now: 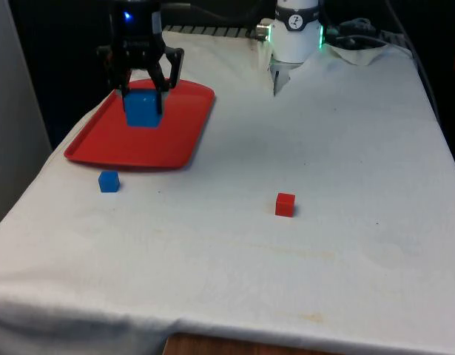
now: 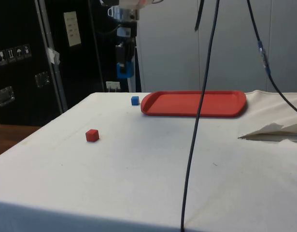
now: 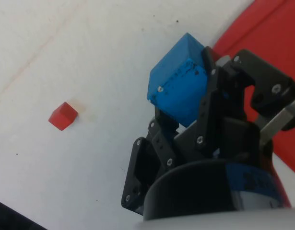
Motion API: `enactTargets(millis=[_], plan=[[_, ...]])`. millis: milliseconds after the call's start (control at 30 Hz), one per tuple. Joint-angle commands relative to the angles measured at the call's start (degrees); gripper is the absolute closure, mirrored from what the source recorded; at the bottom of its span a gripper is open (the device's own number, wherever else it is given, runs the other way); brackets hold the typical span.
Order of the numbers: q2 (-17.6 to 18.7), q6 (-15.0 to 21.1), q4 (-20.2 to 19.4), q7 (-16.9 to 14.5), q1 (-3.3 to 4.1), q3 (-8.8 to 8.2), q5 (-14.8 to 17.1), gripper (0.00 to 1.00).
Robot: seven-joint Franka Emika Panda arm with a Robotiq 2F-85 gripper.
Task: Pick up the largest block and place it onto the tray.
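The claw [image 1: 143,87] is clenched on the large blue block [image 1: 143,109], its two black fingers pressing the block's opposite sides, and it holds the block up in the air, clear of everything below. In the wrist view the block [image 3: 178,88] sits tilted between the fingers [image 3: 209,103], one corner jutting out past them, with white cloth beneath it and the red of the tray [image 3: 262,36] just beside. In the side view the claw [image 2: 124,57] and the block [image 2: 124,70] hang well above the table [image 2: 138,169], near the far edge of the table as that camera sees it, at a spot above the cloth rather than above the tray [image 2: 194,104] itself.

The red tray [image 1: 183,140] lies flat on the white cloth close to the table's edge on the front view's left, towards the robot's end. In the front view the held block shows in front of the tray's surface, though it does not touch it.

The small blue block [image 1: 108,181] rests on the cloth just beside the tray's near rim, close to that same table edge. A small red block [image 1: 285,204] stands alone towards the middle of the table [image 1: 323,148], well apart from the tray and the small blue block; it also appears in the side view [image 2: 92,135] and in the wrist view [image 3: 62,116]
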Motion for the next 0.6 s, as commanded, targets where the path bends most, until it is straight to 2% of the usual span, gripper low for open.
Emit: enactTargets(millis=[0, 133, 167, 200, 567], plan=[[-0.29, 0.34, -0.52, -0.06, 0.57, -0.52, -0.40, 0.99], [-1.38, 0.63, -1.60, -0.46, 0.57, -0.74, -1.09, 0.99], [-1.15, 0.06, -1.09, -0.46, 0.06, -0.40, -0.69, 0.99], [-1.43, 0.69, -1.83, -0.69, 0.46, -0.74, -0.97, 0.99], [-1.32, 0.29, -1.89, -1.20, -0.06, -0.63, -0.69, 0.99]])
